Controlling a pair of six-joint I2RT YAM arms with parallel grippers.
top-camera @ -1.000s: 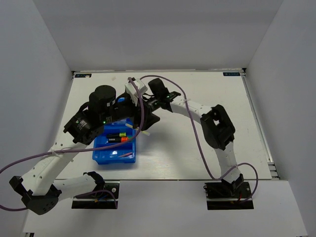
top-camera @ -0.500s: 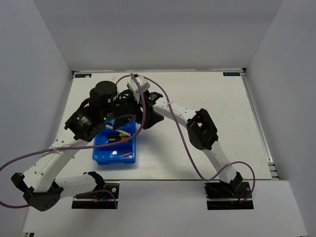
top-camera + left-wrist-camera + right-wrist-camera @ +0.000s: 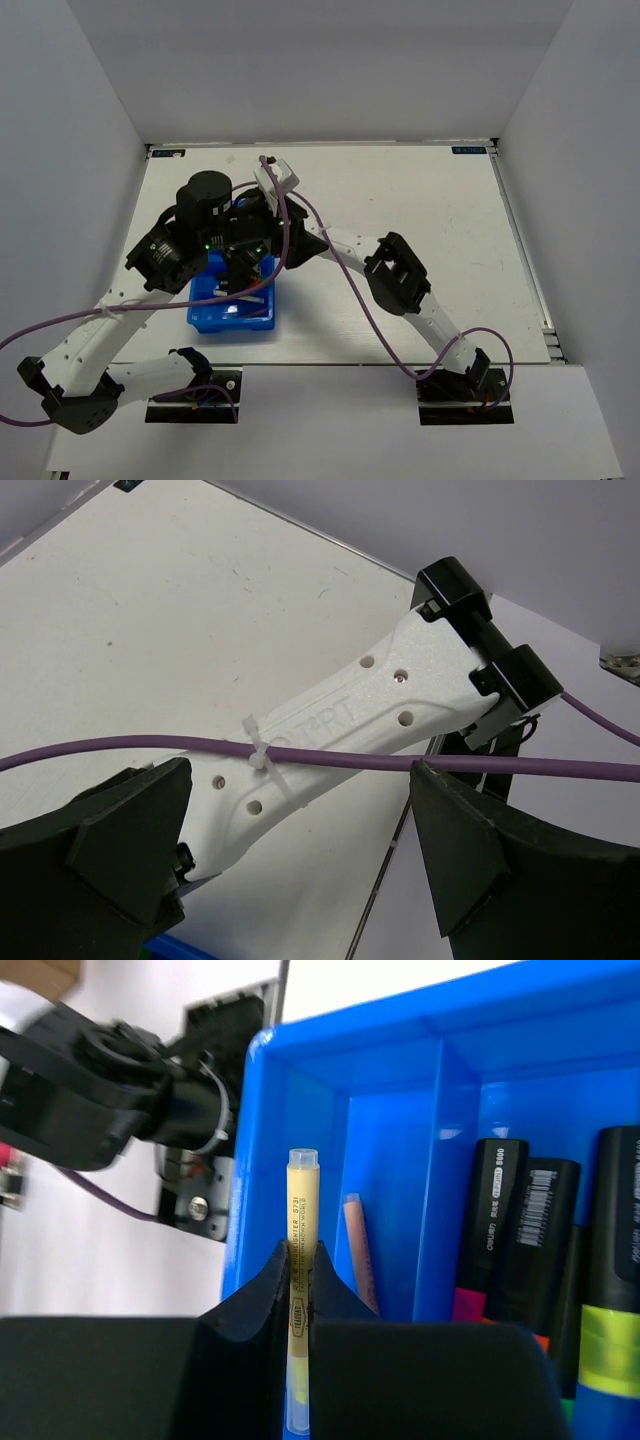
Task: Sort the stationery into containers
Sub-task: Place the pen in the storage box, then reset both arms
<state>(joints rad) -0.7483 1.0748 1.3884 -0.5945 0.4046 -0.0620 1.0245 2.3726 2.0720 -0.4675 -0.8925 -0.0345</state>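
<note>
White perforated arm links (image 3: 330,730), black joints (image 3: 405,270), zip-tied purple cables (image 3: 520,768)

The white table (image 3: 430,200) is closed in by walls at its far, left and right edges. One bright blue tray (image 3: 232,322) lies directly on it, left of the middle and close to the near edge. A small dark label (image 3: 170,153) marks the far-left corner and a blue label (image 3: 470,150) marks the far-right.
</note>
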